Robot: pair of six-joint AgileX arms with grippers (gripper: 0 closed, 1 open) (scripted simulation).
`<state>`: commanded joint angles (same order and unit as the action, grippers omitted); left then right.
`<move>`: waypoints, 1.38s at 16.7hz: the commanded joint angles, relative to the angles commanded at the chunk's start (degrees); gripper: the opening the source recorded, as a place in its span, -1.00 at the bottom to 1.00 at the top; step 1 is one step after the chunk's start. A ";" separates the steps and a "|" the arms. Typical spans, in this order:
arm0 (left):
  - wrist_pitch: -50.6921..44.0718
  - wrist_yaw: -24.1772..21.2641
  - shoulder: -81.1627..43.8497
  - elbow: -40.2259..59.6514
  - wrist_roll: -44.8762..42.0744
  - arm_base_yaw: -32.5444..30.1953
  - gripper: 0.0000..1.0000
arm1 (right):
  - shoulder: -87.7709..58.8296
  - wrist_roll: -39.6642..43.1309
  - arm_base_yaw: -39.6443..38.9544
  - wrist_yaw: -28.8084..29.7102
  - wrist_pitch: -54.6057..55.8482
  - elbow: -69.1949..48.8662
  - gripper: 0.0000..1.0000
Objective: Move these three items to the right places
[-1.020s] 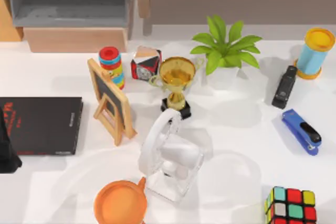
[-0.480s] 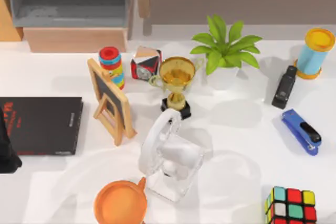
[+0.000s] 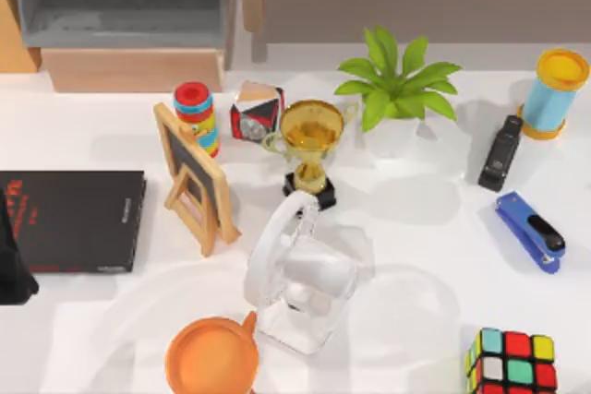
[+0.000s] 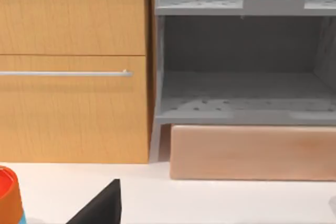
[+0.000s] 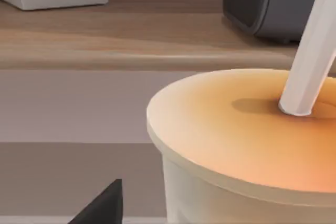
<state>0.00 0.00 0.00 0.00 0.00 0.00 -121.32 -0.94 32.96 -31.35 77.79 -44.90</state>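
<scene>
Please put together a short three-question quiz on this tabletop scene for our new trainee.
1. True or false: the golden trophy stands between the small chalkboard easel and the potted plant.
2. Which lies nearer the table's right edge: A) the black book or B) the blue stapler?
3. Fill in: in the right wrist view, a white ____ sticks up from the orange-lidded cup.

Key: 1 true; 2 B; 3 straw.
</scene>
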 joint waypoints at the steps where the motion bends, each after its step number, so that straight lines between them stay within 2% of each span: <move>1: 0.00 0.00 0.00 0.00 0.00 0.00 1.00 | 1.79 -0.01 0.11 -0.28 -1.26 0.47 1.00; 6: 0.00 0.00 0.00 0.00 0.00 0.00 1.00 | 10.49 -0.18 1.61 -1.27 -7.63 2.77 1.00; 11: 0.00 0.00 0.00 0.00 0.00 0.00 1.00 | 10.73 -0.18 1.40 -1.26 -7.88 2.68 1.00; 14: 0.00 0.00 0.00 0.00 0.00 0.00 1.00 | 13.85 -2.01 -0.65 1.29 -11.39 0.57 1.00; 18: 0.00 0.00 0.00 0.00 0.00 0.00 1.00 | 22.00 -8.01 -9.04 8.09 -24.49 -4.26 1.00; 23: 0.00 0.00 0.00 0.00 0.00 0.00 1.00 | 32.99 -19.26 -26.66 18.04 -53.97 -9.40 1.00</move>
<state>0.00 0.00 0.00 0.00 0.00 0.00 -88.33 -20.21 6.30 -13.31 23.82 -54.31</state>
